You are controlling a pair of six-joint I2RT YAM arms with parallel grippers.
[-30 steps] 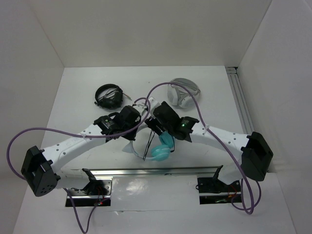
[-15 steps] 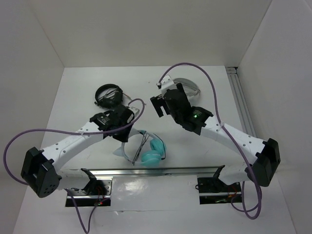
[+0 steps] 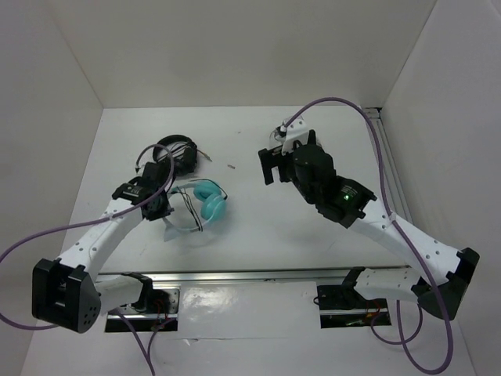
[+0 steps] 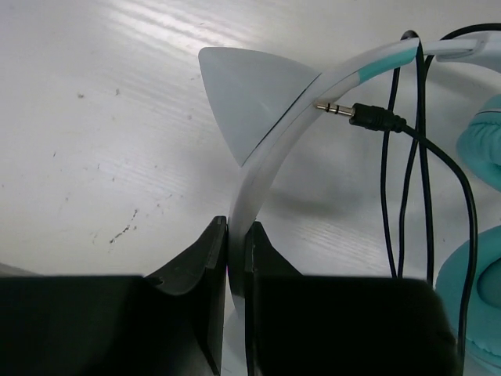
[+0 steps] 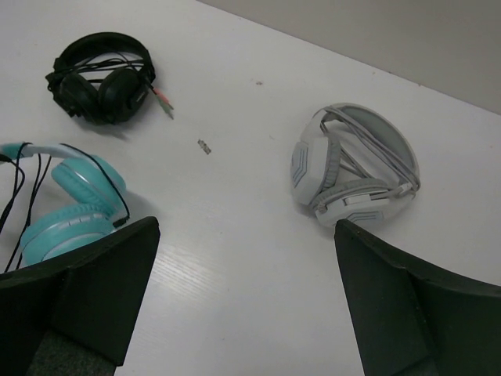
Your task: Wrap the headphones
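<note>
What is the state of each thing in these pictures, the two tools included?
teal headphones: held by the headband.
cable: looped over the headband, plug hanging free.
black headphones: lying on the table, not held.
grey headphones: lying on the table, not held.
left tool: shut on the headband.
right tool: open, empty.

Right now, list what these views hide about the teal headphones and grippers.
- Left wrist: the headphones are cropped at the right edge, ear cups incomplete; the left gripper hides the headband below its clamp.
- Right wrist: a finger of the right gripper covers part of the ear cups and the left edge cuts off part of the headband.
- Top external: the right arm hides most of the grey-and-white headphones.
</note>
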